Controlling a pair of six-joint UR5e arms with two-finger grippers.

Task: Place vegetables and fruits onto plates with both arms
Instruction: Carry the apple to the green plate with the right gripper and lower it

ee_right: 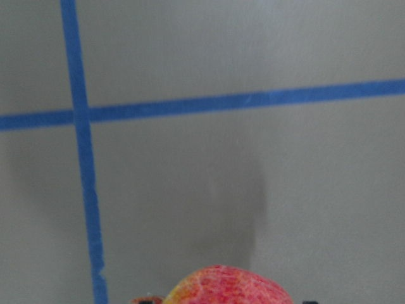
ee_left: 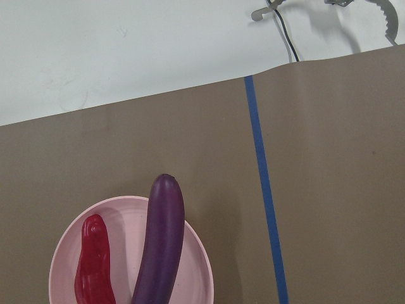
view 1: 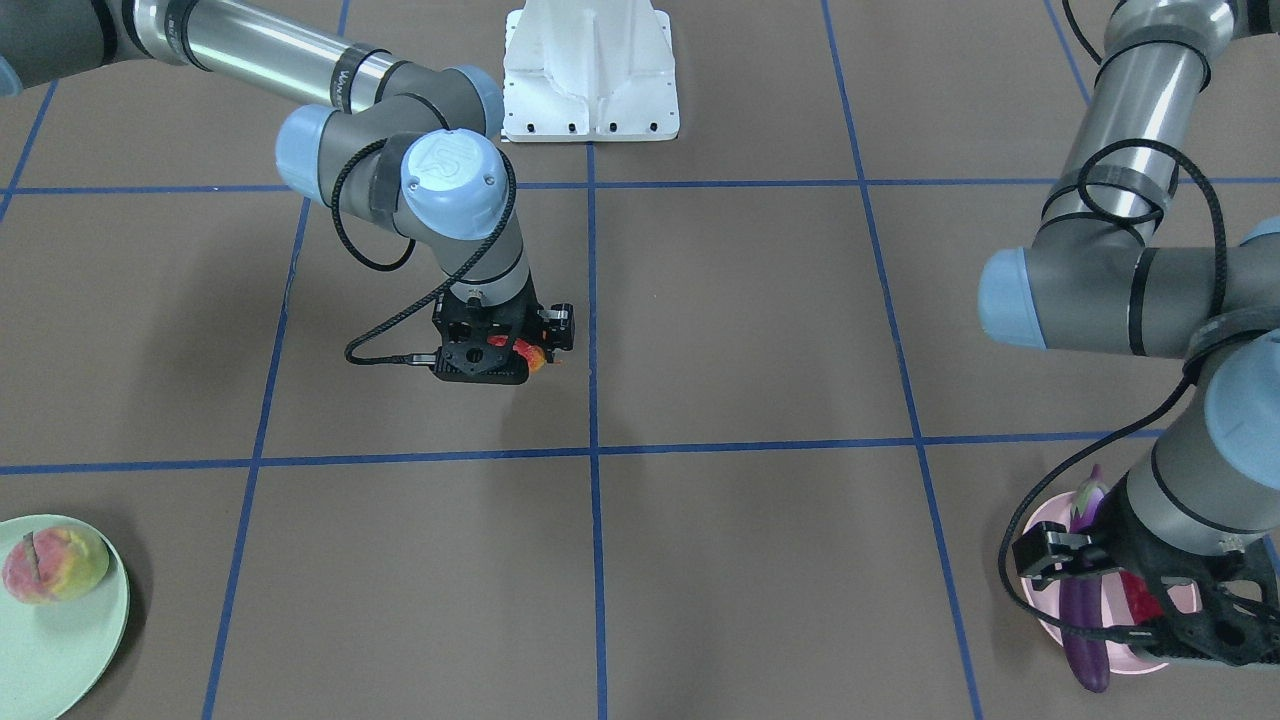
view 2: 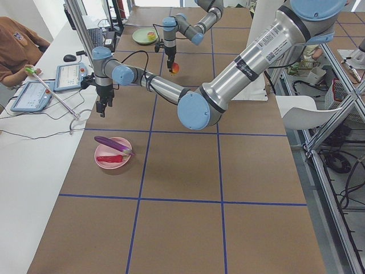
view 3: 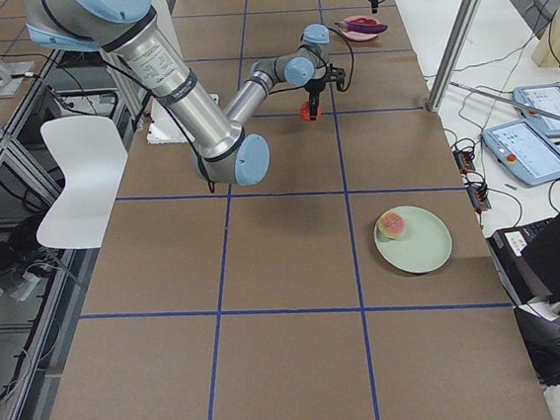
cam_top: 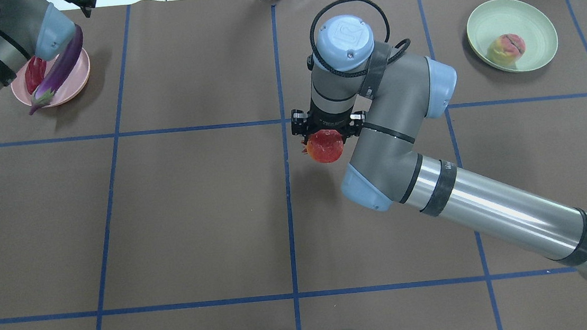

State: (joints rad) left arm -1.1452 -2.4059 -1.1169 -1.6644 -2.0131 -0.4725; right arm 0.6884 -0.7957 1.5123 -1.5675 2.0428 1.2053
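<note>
Front: left gripper point(view 1: 1190, 620) over pink plate point(view 1: 1048, 605), finger gap I can't tell; eggplant point(view 1: 1085, 625) and chili point(view 1: 1135, 598) on it, table's left operator-side corner | Overhead: my right gripper point(cam_top: 325, 136) clamps crowned red-orange fruit point(cam_top: 325, 150) mid-table; peach point(cam_top: 506, 49) on green plate point(cam_top: 536, 21), right operator-side corner

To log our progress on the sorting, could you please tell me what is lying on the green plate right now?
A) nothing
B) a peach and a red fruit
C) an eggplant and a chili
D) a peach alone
D: the green plate holds only the peach, while the red fruit is held in the right gripper, well away from that plate.
</note>
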